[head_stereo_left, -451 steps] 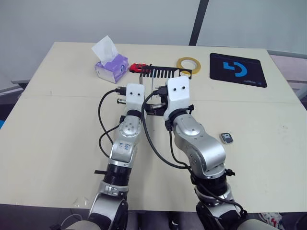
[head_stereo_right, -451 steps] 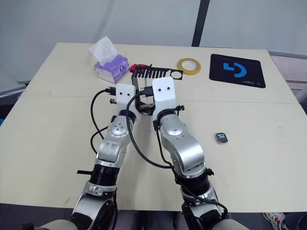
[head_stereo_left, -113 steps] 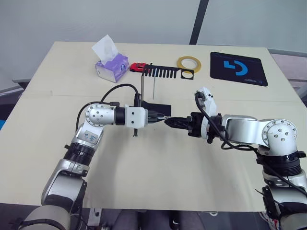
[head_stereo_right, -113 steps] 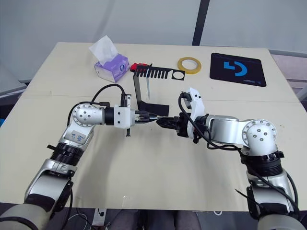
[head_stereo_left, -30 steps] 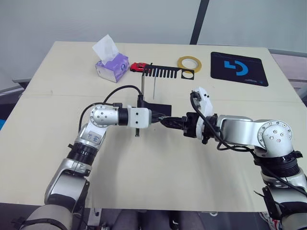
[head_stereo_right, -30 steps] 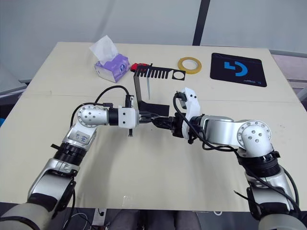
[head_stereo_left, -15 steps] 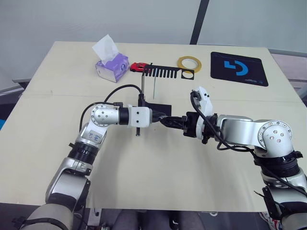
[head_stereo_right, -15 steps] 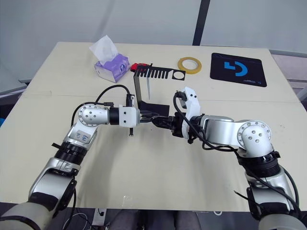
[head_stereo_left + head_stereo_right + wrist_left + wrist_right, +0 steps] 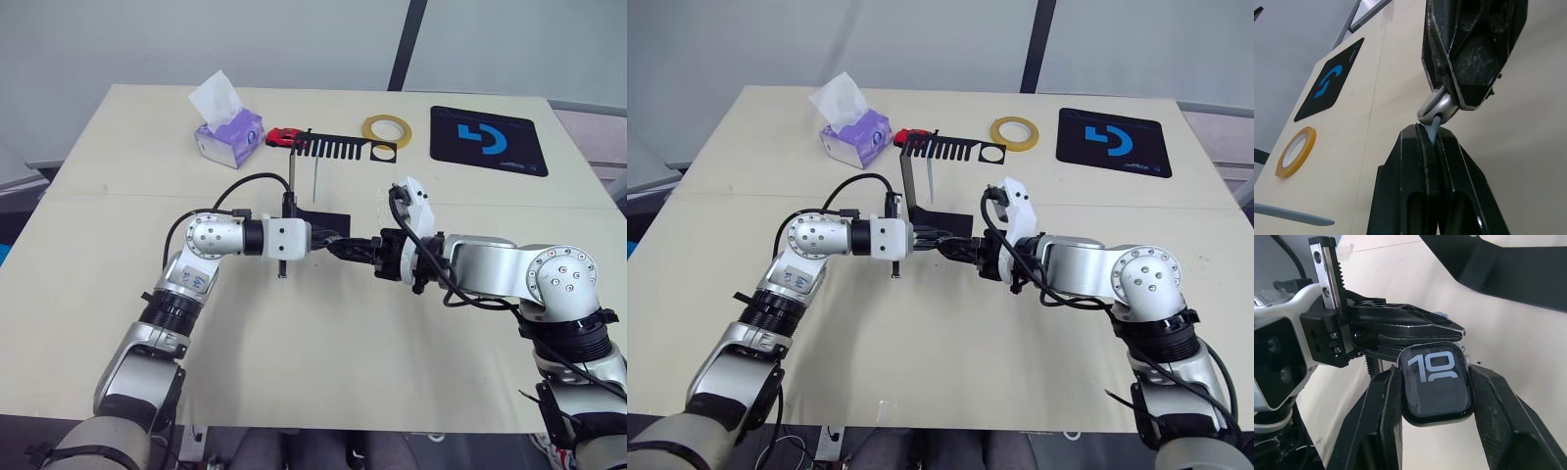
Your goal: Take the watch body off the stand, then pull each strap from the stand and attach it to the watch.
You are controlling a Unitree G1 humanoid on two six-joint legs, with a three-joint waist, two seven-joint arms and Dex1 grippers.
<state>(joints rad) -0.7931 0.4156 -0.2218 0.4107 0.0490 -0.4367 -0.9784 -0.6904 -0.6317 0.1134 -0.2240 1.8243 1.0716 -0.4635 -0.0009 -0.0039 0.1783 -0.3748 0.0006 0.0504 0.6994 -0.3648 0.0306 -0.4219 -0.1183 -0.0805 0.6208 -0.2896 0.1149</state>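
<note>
The watch body (image 9: 1436, 384), grey-rimmed with white digits on a black screen, sits between the fingers of my right gripper (image 9: 349, 249), which is shut on it. My left gripper (image 9: 329, 241) faces it tip to tip, shut on a pale blue-grey strap (image 9: 1434, 128). The strap's end touches the edge of the watch body (image 9: 1436, 108). Both grippers hover just in front of the stand's flat foot (image 9: 319, 219). The stand (image 9: 338, 147) rises behind them. A second strap (image 9: 315, 181) hangs from its comb-toothed bar.
At the back of the table stand a purple tissue box (image 9: 227, 137) and a small red toy car (image 9: 284, 136). A yellow tape ring (image 9: 386, 128) lies right of them. A black mat with a blue logo (image 9: 485, 140) lies at the back right.
Fifteen seconds ago both grippers were at the stand and the watch body lay on the table at the right. Now they meet in front of it. The last second shows no visible movement.
</note>
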